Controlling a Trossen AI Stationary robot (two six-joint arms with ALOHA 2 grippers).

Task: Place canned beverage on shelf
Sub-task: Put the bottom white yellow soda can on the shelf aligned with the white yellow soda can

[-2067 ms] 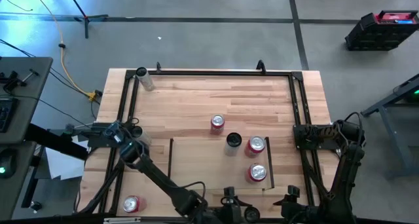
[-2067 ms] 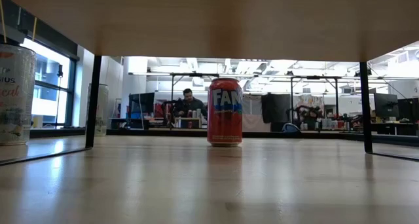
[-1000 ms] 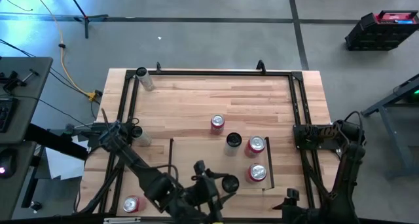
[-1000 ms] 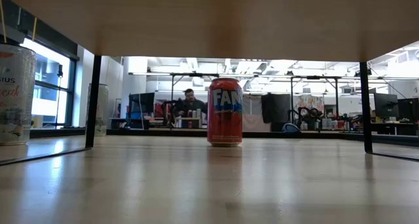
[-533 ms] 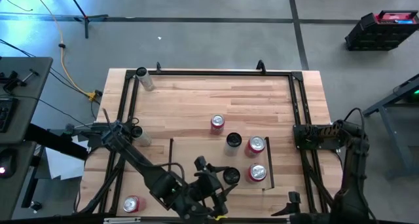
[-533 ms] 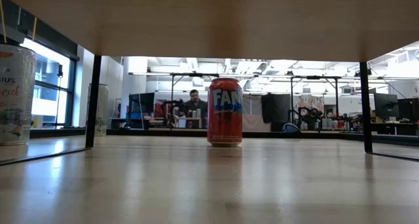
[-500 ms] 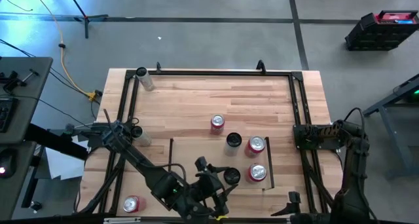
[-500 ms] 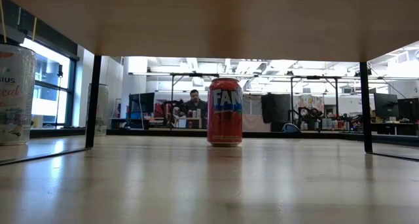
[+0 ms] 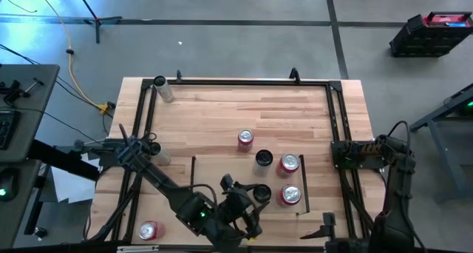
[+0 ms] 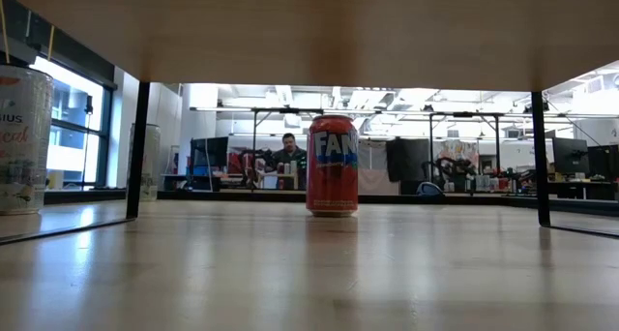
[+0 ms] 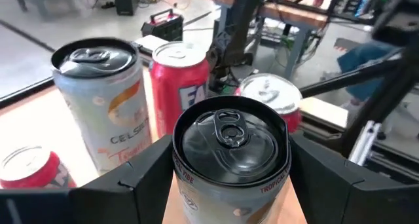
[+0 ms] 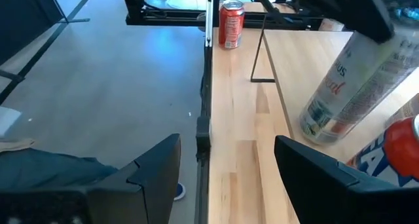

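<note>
Left gripper (image 9: 258, 195) is clenched on a black-topped can (image 11: 229, 149) whose rim is printed "TROPICAL"; it is held upright over the near part of the shelf (image 9: 222, 171), between the two dark rails, though contact with the panel cannot be told. On the table (image 9: 222, 112) beyond the shelf a red can (image 9: 245, 139) is stood alone, and the letters "FAN" are read on it in the low view. On the shelf, just beside the held can, a pale can (image 11: 98, 99) lettered "CELSI" is seen, with two red silver-topped cans (image 9: 289, 163) (image 9: 290, 195) next to it. Another red can (image 9: 149, 230) is placed at the table's near left corner, well apart from the shelf. Right gripper (image 12: 226, 160) is kept at the table's near right edge, its fingers (image 12: 154, 165) spread with nothing between them. A person (image 10: 288, 155) is visible far back in the room.
</note>
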